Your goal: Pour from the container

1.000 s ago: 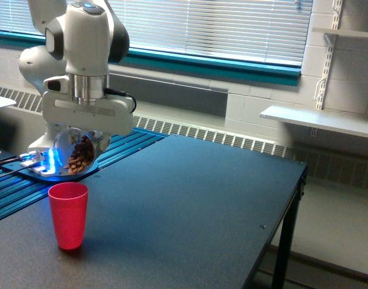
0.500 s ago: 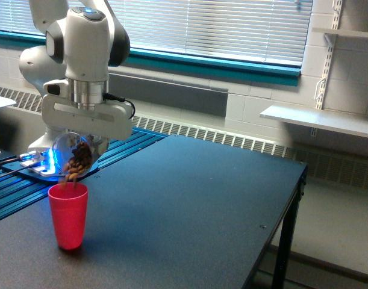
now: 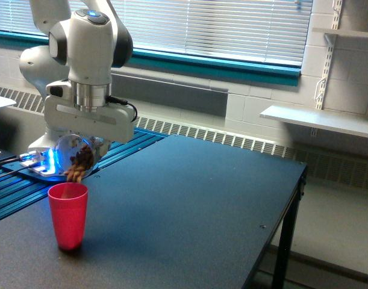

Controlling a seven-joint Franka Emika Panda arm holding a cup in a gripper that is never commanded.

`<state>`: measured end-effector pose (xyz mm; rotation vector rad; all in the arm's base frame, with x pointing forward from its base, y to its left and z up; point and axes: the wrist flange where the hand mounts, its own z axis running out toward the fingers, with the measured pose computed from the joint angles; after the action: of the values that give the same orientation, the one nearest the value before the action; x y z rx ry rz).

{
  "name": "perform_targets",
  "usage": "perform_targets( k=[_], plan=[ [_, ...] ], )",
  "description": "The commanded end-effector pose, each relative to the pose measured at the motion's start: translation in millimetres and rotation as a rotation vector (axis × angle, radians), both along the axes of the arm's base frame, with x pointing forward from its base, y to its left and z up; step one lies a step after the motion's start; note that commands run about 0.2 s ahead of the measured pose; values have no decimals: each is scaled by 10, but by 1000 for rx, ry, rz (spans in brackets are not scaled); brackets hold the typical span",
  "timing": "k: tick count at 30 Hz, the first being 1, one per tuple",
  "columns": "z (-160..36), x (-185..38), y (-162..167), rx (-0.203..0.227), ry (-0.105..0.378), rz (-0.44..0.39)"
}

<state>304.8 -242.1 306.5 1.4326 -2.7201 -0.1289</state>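
**Observer:** One arm (image 3: 87, 54), one clear container (image 3: 75, 158), one red cup (image 3: 68, 215), one dark table (image 3: 190, 205). That is your count, operator. On the exterior view's right you also have two wall shelves, the lower one (image 3: 319, 120) and an upper one (image 3: 346, 33) cut off by the picture's edge.

**Operator:** Where is the container?

**Observer:** You hold it tipped over on its side in the gripper (image 3: 81, 147), above the red cup and a little farther back, at the left of the scene. Brown pieces (image 3: 80, 162) lie inside it, and some hang at its lower lip, just over the cup's rim.

**Operator:** And the claw?

**Observer:** It is clamped on the container, with the white hand body lying across the top of it. You cannot see the fingers themselves clearly; glass and glare blur them.

**Operator:** Anything else hidden?

**Observer:** The arm's top runs out of the picture. Behind the container a blue light (image 3: 48, 159) glows at the arm's base, which washes out the glass edge there. You cannot tell how much lies inside the cup, since its wall is opaque. The table's near edge is cut off too.

**Operator:** Any writing?

**Observer:** None that you can read; no label on the cup, the container or the arm is legible.
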Motion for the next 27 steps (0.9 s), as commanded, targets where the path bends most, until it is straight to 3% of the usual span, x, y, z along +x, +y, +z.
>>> perform_targets(
  k=[1,27],
  plan=[
    [-2,28,12,4,22,-18],
    [-28,20,-33,10,93,-47]
  ],
)
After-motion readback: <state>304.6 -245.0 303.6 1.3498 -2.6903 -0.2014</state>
